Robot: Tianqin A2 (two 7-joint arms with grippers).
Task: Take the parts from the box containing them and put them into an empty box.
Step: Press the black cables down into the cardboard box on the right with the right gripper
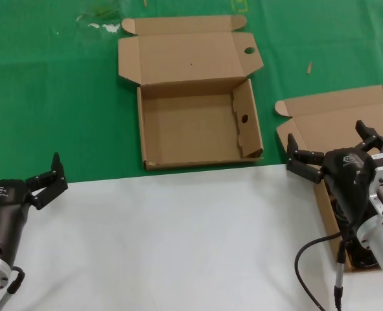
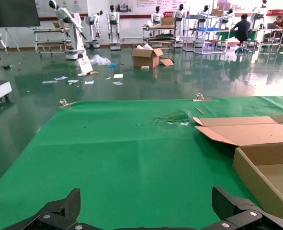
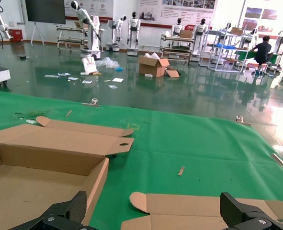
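Note:
The empty box (image 1: 191, 123) lies open on the green mat at centre, with a round hole in one lid tab. It also shows in the left wrist view (image 2: 261, 177) and the right wrist view (image 3: 45, 172). The box containing the parts (image 1: 334, 120) sits at the right with its lid flap (image 3: 203, 206) laid back. My right gripper (image 1: 325, 139) (image 3: 153, 206) hovers open over this box and hides most of its inside. A little of the black parts (image 1: 341, 217) shows beneath the arm. My left gripper (image 1: 50, 180) (image 2: 146, 201) waits open and holds nothing at the near left, by the mat's edge.
A white sheet (image 1: 178, 240) covers the near half of the table, green mat (image 1: 61, 97) the far half. My right arm's own black cable (image 1: 308, 259) loops over the white sheet. A small wood chip (image 1: 310, 67) lies on the mat beyond the boxes.

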